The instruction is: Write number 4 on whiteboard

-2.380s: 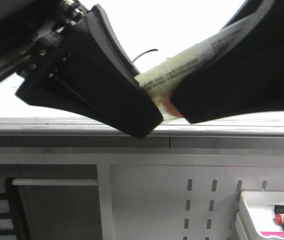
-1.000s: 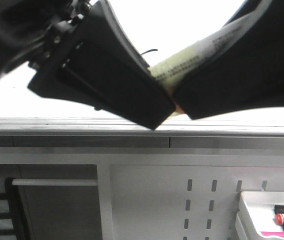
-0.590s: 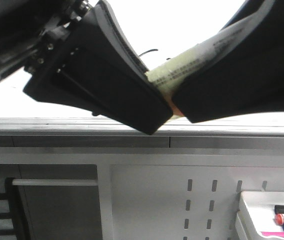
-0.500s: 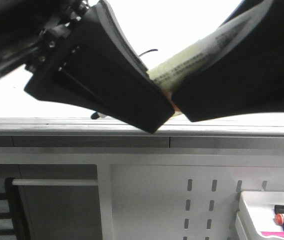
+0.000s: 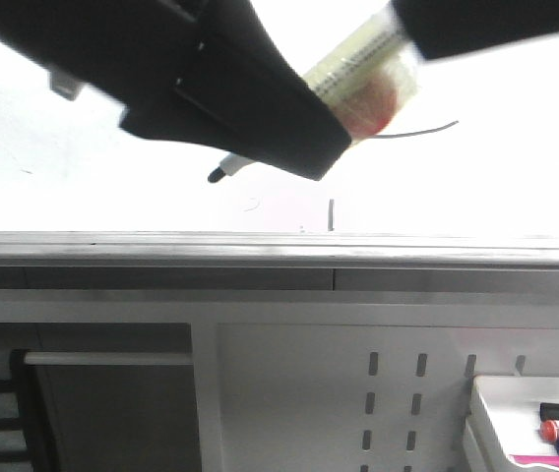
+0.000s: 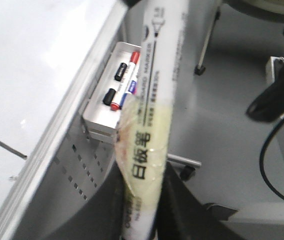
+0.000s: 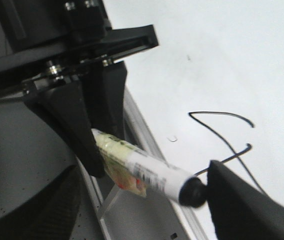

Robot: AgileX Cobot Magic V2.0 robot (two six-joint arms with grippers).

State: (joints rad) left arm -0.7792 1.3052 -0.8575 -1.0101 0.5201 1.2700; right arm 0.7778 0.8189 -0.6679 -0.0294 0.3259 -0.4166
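Observation:
The whiteboard (image 5: 516, 177) is glossy white with a grey edge strip (image 5: 279, 246). Thin black strokes of the number 4 (image 7: 222, 131) show on it, partly in the front view (image 5: 427, 131). My left gripper (image 6: 142, 185) is shut on a white marker wrapped in yellowish tape (image 6: 147, 125). In the front view this gripper (image 5: 343, 128) is high up, and the marker's black tip (image 5: 218, 175) pokes out below it, off the strokes. My right gripper (image 7: 137, 215) is open. The marker's black rear end (image 7: 192, 192) lies against one of its fingers (image 7: 247, 210).
A white perforated panel (image 5: 358, 393) sits below the board's edge. A white tray (image 5: 530, 423) on it holds red, blue and black markers, as the left wrist view (image 6: 117, 85) also shows. A wheeled stand leg (image 6: 187, 172) and a black cable (image 6: 277, 150) are on the floor.
Both grippers and the marker have moved up in the front view. The marker tip and the black strokes on the board have come into sight.

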